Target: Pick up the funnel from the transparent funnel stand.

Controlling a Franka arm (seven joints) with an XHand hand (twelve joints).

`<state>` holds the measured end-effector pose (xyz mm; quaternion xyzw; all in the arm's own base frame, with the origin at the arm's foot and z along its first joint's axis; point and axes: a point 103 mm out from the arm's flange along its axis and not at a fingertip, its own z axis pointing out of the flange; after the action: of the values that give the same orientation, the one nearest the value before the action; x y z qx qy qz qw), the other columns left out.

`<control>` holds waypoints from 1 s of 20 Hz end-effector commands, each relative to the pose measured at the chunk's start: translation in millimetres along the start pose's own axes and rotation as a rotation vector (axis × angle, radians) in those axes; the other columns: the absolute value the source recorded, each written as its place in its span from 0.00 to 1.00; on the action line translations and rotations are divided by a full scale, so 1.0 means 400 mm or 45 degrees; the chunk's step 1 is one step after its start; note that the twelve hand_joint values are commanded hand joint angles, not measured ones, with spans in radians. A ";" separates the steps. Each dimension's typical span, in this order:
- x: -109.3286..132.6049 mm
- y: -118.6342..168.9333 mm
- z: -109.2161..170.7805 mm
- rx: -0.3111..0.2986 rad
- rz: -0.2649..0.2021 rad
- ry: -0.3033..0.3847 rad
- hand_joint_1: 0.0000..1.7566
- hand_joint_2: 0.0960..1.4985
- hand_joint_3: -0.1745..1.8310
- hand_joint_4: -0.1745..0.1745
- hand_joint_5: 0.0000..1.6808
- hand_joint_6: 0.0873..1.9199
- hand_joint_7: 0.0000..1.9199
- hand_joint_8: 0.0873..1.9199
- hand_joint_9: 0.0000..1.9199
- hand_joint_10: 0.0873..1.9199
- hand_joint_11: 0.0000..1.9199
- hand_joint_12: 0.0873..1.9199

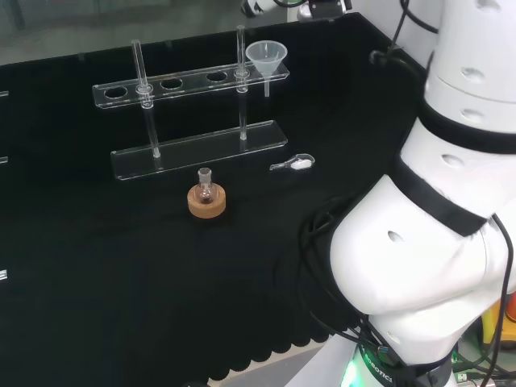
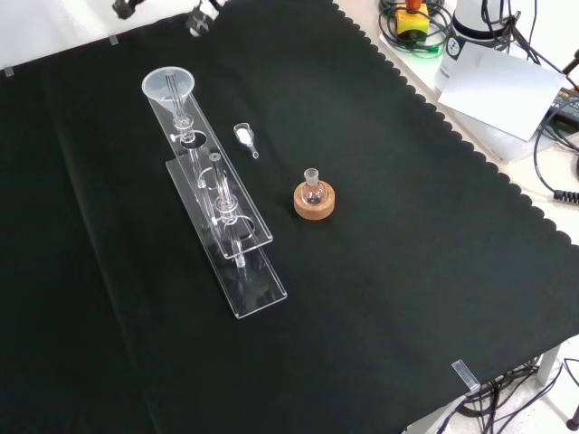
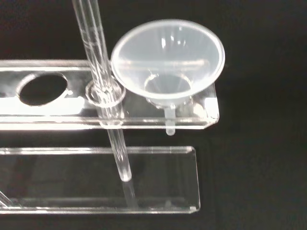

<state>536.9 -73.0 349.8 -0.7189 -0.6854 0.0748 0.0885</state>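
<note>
Bench: we see black cloth over it | on cloth: clear funnel stand, base flat | cork ring with small flask, just beside the stand | small clear spoon with white powder, near both

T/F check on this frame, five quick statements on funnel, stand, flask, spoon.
1. The funnel sits in the end hole of the stand's upper shelf. True.
2. The funnel lies on the cloth. False: it is upright in the stand.
3. A small flask rests in a cork ring. True.
4. The cork ring touches the stand's base. False: black cloth shows between them.
5. The small spoon lies on the upper shelf. False: it lies on the cloth beside the stand.
</note>
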 end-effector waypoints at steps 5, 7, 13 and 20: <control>-0.022 0.121 0.121 0.296 -0.054 -0.035 0.32 0.48 0.23 0.47 0.07 0.00 0.02 0.30 0.11 0.37 0.13 0.74; -0.022 0.125 0.131 0.317 -0.055 -0.046 0.33 0.47 0.23 0.46 0.08 0.00 0.02 0.31 0.11 0.37 0.14 0.74; -0.025 0.126 0.148 0.350 -0.051 -0.090 0.34 0.44 0.25 0.43 0.08 0.00 0.02 0.33 0.12 0.38 0.17 0.73; -0.030 0.122 0.177 0.295 -0.043 -0.150 0.35 0.40 0.29 0.41 0.09 0.00 0.02 0.33 0.13 0.39 0.18 0.74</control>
<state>570.3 -85.3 276.0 -0.6854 -0.6857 0.1898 0.1548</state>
